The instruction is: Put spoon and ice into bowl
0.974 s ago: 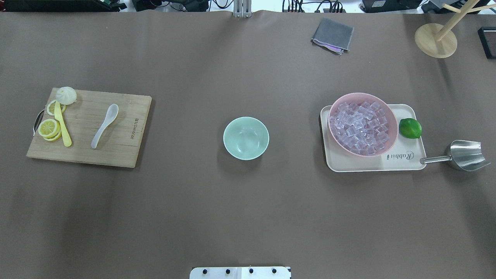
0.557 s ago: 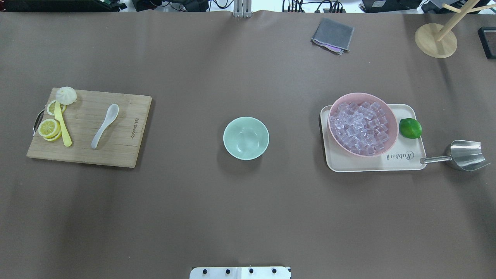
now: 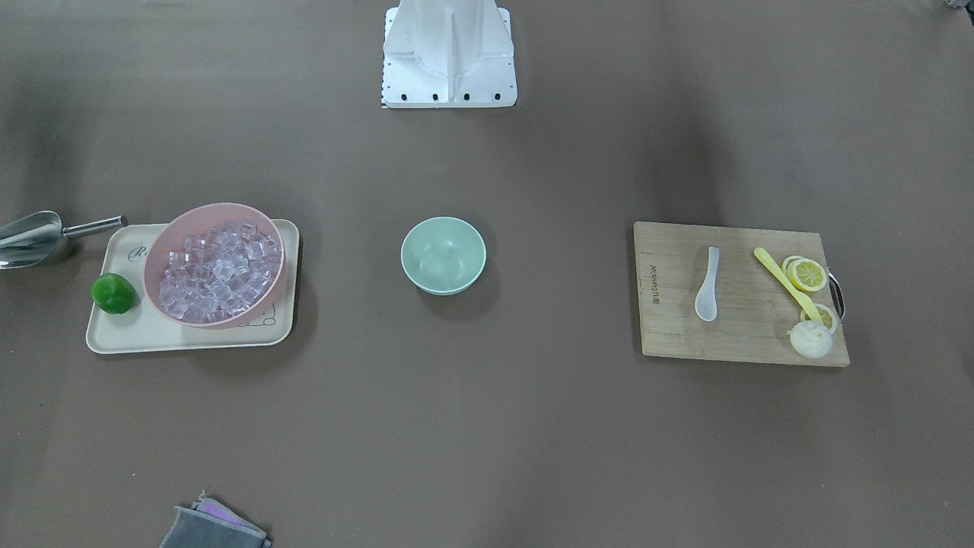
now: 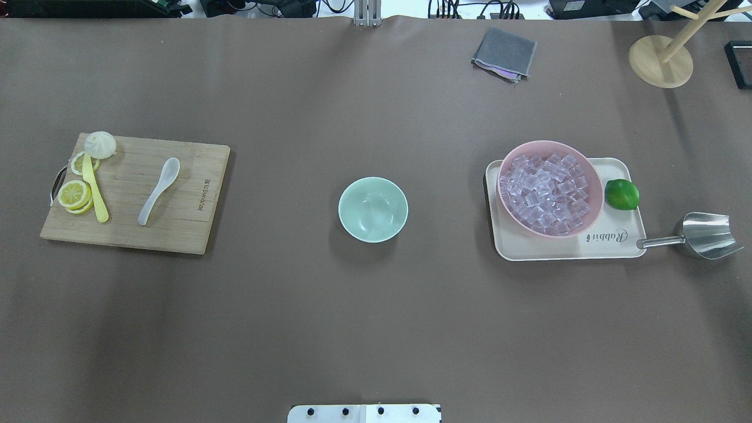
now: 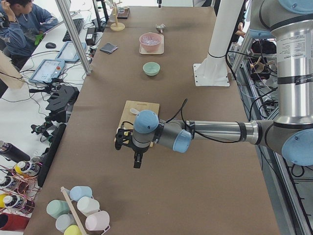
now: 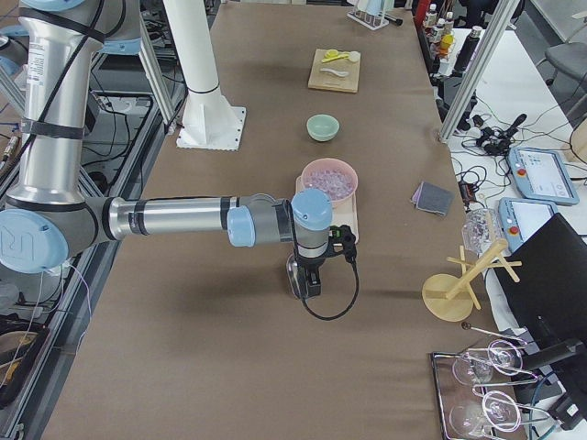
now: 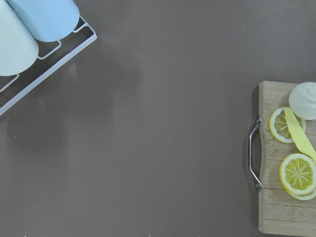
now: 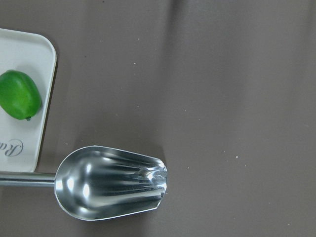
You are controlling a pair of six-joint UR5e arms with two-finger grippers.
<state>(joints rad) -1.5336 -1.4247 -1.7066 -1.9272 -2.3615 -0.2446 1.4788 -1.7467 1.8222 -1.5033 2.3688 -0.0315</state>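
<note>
White spoon (image 4: 157,191), apart from left end effector (image 5: 137,164)

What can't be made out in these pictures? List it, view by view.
- Left tool: seen only in the exterior left view.
- Right tool: seen only in the exterior right view.
- Spoon: exterior left view, mostly hidden by the left arm.
- Steel scoop: right wrist view, handle cut by the left edge.

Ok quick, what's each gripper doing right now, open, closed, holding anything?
Left gripper: cannot be told, it shows only from the side.
Right gripper: cannot be told, it shows only from the side.
</note>
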